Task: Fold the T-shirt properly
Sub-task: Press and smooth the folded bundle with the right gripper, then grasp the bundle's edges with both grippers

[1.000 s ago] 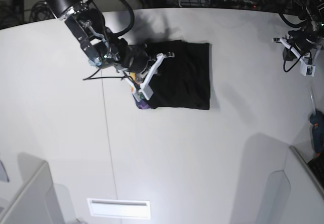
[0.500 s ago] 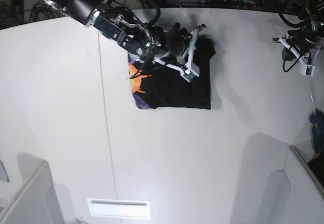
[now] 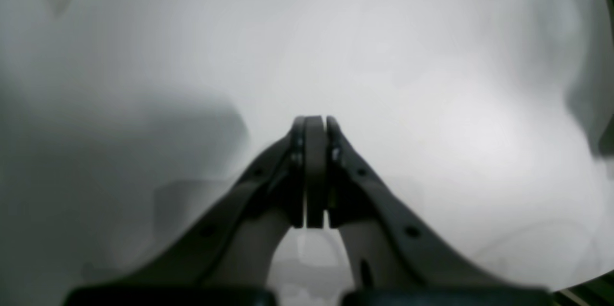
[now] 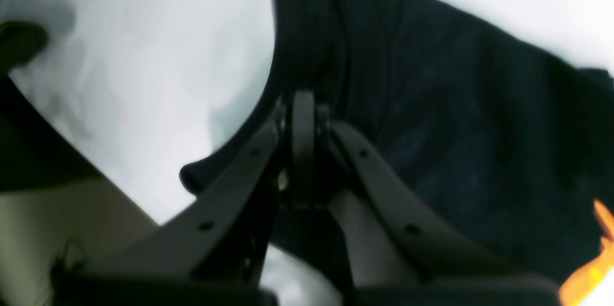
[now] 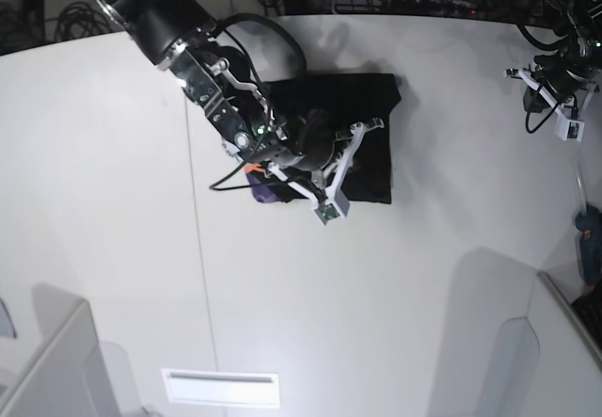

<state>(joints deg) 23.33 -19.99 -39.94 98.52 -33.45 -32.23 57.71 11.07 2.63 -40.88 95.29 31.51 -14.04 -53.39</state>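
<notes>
Your right gripper reaches across the shirt, fingers clenched empty above a black fold running toward 12 o'clock in its wrist view. The shirt lies folded on the tabletop at 12 o'clock. Your left gripper hovers at 3 o'clock, fingers clenched empty.

The T-shirt lies on the table near its far edge, a little left of the middle in the base view. The right gripper sits over the shirt's near half — its arm reaching in from the far left corner. The left gripper hangs by the table's right edge — well apart from the shirt.
</notes>
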